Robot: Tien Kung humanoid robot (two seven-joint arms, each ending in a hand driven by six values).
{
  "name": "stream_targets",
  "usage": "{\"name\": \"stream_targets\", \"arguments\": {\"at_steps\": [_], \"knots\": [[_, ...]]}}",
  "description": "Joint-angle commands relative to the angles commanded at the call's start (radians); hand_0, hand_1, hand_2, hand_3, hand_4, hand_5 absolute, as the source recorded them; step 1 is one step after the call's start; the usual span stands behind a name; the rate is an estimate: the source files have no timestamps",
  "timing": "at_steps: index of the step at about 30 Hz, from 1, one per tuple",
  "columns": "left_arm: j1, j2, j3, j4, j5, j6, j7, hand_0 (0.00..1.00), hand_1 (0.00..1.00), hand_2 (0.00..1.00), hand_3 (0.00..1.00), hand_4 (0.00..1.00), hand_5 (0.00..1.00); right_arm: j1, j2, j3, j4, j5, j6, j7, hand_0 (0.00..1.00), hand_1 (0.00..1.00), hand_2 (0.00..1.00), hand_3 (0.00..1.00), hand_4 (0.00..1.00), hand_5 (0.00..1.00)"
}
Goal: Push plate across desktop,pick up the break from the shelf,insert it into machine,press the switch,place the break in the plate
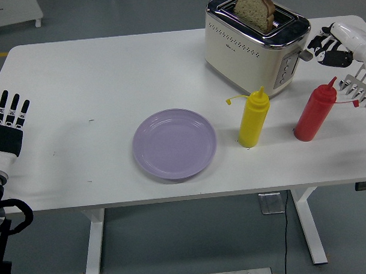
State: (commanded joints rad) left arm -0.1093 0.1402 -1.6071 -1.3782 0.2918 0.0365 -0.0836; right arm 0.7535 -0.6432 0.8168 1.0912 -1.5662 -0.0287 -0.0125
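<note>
A cream and chrome toaster (255, 44) stands at the back right of the table. A slice of brown bread (255, 10) sticks up out of its slot. The toaster's lever (304, 54) juts from its right end. My right hand (329, 49) hovers just right of that lever, fingers curled and holding nothing. A lilac plate (174, 143) lies bare near the table's middle. My left hand (8, 116) rests at the left edge, fingers straight and spread.
A yellow squeeze bottle (253, 118) and a red squeeze bottle (315, 111) stand in front of the toaster. A metal wire rack (361, 85) sits at the right edge.
</note>
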Motion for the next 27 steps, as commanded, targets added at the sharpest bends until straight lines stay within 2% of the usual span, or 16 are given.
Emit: {"name": "stream_targets", "arguments": {"at_steps": [24, 27], "knots": [[-0.001, 0.0, 0.0, 0.002, 0.001, 0.001, 0.003, 0.83, 0.87, 0.93, 0.819, 0.622, 0.998, 0.006, 0.006, -0.031, -0.001, 0.002, 0.014, 0.003, 0.514, 0.57, 0.601, 0.546, 0.21, 0.264], [-0.001, 0.0, 0.0, 0.003, 0.001, 0.001, 0.003, 0.83, 0.87, 0.93, 0.821, 0.622, 0.998, 0.005, 0.007, -0.035, -0.001, 0.003, 0.014, 0.003, 0.514, 0.571, 0.6, 0.545, 0.186, 0.271]]}}
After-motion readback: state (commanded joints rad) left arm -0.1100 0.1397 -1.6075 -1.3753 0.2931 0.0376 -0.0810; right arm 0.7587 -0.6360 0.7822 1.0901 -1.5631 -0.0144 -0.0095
